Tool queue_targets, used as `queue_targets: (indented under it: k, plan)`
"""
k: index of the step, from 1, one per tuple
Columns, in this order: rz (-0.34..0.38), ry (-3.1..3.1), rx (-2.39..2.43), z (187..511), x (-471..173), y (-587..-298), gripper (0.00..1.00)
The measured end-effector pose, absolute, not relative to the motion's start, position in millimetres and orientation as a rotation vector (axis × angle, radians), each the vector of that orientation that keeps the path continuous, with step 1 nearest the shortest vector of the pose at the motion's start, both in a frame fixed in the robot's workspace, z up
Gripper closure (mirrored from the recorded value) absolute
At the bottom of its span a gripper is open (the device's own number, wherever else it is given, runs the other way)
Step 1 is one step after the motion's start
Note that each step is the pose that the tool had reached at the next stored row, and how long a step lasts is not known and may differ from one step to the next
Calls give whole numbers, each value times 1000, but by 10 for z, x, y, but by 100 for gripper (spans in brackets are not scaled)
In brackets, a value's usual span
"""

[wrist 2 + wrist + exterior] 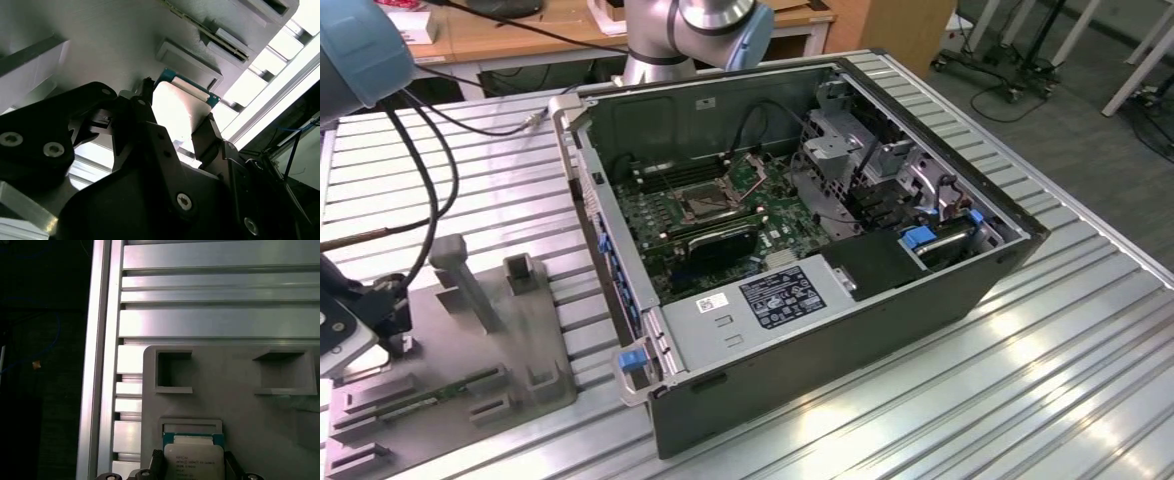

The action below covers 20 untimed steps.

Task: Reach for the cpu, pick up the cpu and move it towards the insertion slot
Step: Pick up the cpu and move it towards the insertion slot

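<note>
In both wrist views the cpu [194, 463] [176, 112], a small square chip with a silvery top and a green rim, is held just above a shallow recess of the grey tray [235, 405]. My gripper [194, 456] [178, 104] is down over it, with one dark finger against each of two opposite edges of the chip, shut on it. In the exterior view the gripper [390, 342] hangs over the tray [534, 340] at the exterior view's left. The insertion slot [702, 205], a dark square socket in a silvery bracket, sits on the green board inside the open computer case.
The open case [827, 330] stands on the ribbed metal table [1014, 400], at the exterior view's right of the tray. Grey posts [464, 280] rise from the tray, and a long green circuit strip [434, 398] lies in it. Black cables [434, 180] hang beside the arm.
</note>
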<state>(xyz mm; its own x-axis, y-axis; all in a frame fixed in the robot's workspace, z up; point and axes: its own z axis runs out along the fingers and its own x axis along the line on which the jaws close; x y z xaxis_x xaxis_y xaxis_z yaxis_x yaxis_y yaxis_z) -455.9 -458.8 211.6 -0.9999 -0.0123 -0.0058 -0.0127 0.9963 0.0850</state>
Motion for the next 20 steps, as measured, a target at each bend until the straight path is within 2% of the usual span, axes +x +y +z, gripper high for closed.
queue_targets:
  k: [20]
  plan:
    - [133,3133,-20,2274,-4559,-4588,45]
